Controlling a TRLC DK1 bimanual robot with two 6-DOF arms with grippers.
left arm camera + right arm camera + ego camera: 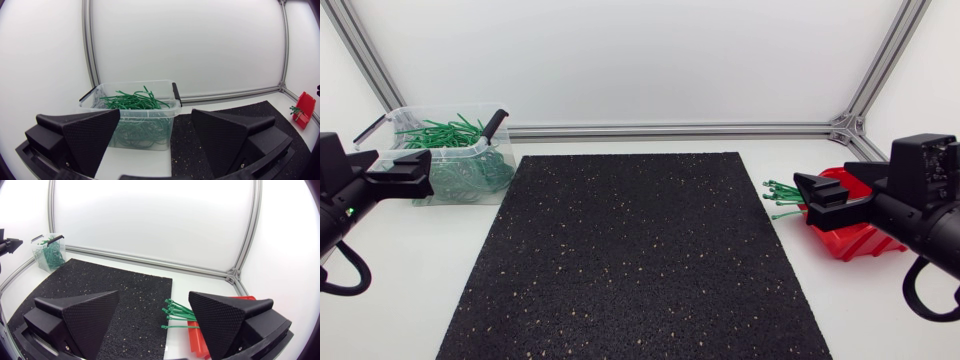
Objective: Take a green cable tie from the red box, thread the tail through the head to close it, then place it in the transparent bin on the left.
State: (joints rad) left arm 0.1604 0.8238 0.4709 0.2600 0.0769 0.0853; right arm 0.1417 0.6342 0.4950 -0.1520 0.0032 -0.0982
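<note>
- Since nothing is in hand yet, the step looks to be the first pick: the right gripper (pixel 154 295) hangs with its fingers spread wide and nothing between them, just short of the green cable ties (pixel 177 315)
- To do it well I would single out one tie at the edge of the fan, come down over its free end where it lies on bare table, and close on that strand alone
- A bite into the thick of the bundle would likely drag several out together
- The ties are thin, stiff-looking strips of bright green, lying roughly parallel
- Their outer ends fan past the open lip of the red box (pixel 197 337) towards the black mat (pixel 630 260), and small blocky heads seem to show on those ends
- The red box sits at the table's right side, partly hidden under the right gripper in the head view
- Farthest off, across the mat, the transparent bin (pixel 470 152) holds a heap of green loops, and the left gripper (pixel 412 170) rests beside it, likewise released and holding nothing
</note>
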